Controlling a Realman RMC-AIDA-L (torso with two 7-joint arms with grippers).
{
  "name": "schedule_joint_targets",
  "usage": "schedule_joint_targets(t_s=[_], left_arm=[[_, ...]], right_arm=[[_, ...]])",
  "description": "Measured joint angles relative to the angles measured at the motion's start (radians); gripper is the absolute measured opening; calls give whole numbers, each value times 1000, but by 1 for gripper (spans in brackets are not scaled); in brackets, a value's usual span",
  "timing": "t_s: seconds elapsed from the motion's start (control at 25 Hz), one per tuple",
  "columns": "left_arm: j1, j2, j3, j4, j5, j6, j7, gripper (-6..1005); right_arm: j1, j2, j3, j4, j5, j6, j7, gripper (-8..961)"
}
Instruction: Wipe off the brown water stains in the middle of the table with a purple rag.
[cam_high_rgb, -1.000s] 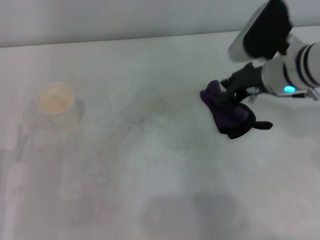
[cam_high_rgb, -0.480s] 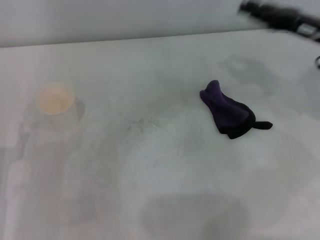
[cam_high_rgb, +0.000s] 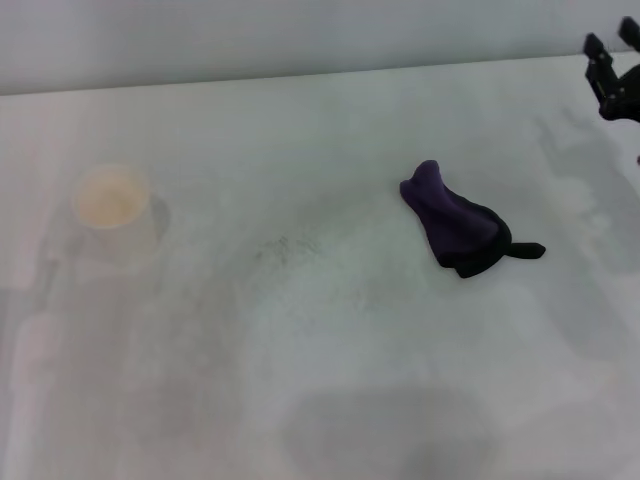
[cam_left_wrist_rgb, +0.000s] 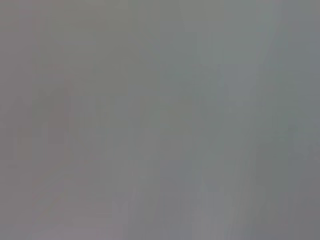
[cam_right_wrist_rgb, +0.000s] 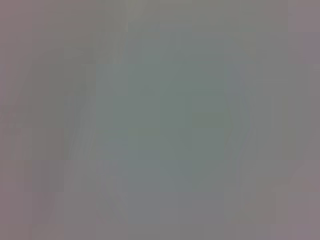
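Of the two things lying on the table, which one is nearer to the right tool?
The purple rag: it lies on the table's right half, closer to the right tool at the far right edge. The pale cup stands far left.

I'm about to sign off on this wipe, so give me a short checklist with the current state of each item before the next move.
1. Brown stain gone from the middle of the table: ok, only faint grey smudges show, no tan blot.
2. Purple rag released: ok, it lies bunched on the table, nothing touching it.
3. Right gripper clear of the rag: ok, up at the far right edge of the head view, fingers spread.
4. Left gripper: cannot tell, not in view.
5. Cup upright: ok, standing at the left, apart from the rag.
6. Wrist views usable: not ok, both show nothing distinct.
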Motion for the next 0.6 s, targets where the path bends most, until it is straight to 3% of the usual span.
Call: schedule_joint_targets(t_s=[0.16,0.4,0.6], left_arm=[[-3,-1,0,0,0,0,0,893],[-10,-1,0,-7,0,0,-62,892],[-20,-2,0,-40,0,-8,-145,892]], right_arm=[[41,1,1,71,107,-68,-96,366],[53,3,3,82,114,-95,-34,509],[57,5,82,134,138,-97,6,735]])
